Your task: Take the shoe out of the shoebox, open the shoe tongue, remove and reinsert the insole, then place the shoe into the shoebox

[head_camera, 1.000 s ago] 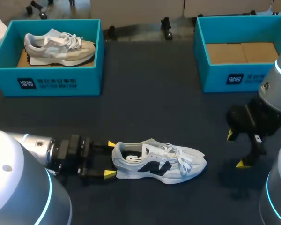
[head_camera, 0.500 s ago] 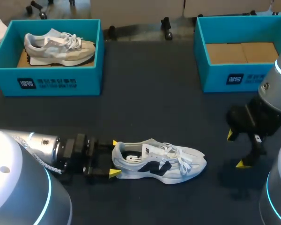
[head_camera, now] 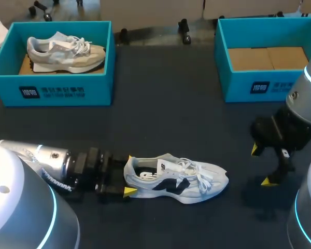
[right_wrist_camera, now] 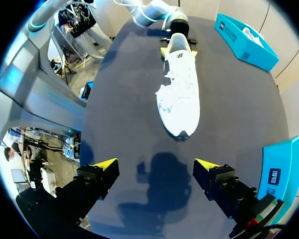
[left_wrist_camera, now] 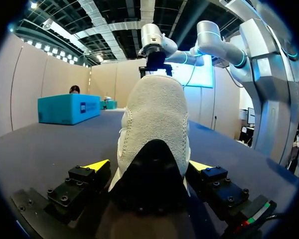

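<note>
White-and-navy mesh sneaker (head_camera: 176, 179) lies on dark table (head_camera: 166, 114), heel between left gripper (head_camera: 127, 175) tips; right gripper (head_camera: 263, 165) well right of toe. Behind: teal cardboard shoebox (head_camera: 52, 88) left, second shoebox (head_camera: 254, 85) right.

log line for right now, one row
shoe: on table | left gripper: open, fingers straddling heel | right gripper: open, empty, beyond toe end

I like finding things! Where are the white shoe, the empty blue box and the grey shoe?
white shoe (head_camera: 192, 174): head view, its laced middle.
empty blue shoebox (head_camera: 238, 85): head view, its front wall.
grey shoe (head_camera: 62, 53): head view, its side.
</note>
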`<state>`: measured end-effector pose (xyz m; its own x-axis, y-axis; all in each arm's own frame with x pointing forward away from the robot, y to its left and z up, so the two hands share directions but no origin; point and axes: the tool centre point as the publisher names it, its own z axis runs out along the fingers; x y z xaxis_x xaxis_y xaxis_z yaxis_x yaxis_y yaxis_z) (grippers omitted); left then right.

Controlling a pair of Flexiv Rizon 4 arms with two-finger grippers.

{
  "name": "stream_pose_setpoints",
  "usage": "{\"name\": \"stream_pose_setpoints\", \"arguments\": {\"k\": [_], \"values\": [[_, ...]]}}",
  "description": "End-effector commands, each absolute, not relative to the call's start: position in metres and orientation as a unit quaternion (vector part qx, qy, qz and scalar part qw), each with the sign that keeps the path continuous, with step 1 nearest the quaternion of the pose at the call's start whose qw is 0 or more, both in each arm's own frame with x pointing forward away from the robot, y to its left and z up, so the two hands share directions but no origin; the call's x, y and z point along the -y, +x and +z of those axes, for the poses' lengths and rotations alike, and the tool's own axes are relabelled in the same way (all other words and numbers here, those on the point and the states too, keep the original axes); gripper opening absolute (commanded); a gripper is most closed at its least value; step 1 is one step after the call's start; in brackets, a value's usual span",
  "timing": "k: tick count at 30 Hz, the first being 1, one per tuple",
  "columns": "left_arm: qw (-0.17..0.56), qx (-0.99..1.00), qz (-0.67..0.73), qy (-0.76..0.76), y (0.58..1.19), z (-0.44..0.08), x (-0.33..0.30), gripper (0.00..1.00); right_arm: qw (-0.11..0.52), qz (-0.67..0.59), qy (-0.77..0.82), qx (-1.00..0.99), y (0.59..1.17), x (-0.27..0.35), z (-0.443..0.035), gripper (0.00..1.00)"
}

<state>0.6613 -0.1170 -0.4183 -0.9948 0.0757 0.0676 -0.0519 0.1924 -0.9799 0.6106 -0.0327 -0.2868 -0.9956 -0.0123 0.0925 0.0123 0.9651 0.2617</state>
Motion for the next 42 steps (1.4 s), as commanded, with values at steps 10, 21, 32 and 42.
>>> {"name": "stream_pose_setpoints", "arguments": {"k": [10,21,32,42], "values": [[0.047,0.769,0.638,-0.007,0.658,-0.417,0.123,1.00,0.047,-0.131,0.000,0.990,0.611,0.032,-0.288,1.00],[0.043,0.768,0.639,-0.004,0.655,-0.415,0.125,1.00,0.047,-0.131,0.000,0.990,0.611,0.032,-0.288,1.00],[0.037,0.768,0.639,-0.004,0.655,-0.416,0.133,1.00,0.047,-0.131,0.000,0.990,0.611,0.032,-0.288,1.00],[0.037,0.770,0.636,0.000,0.659,-0.418,0.138,1.00,0.047,-0.131,0.000,0.990,0.611,0.032,-0.288,1.00]]}}
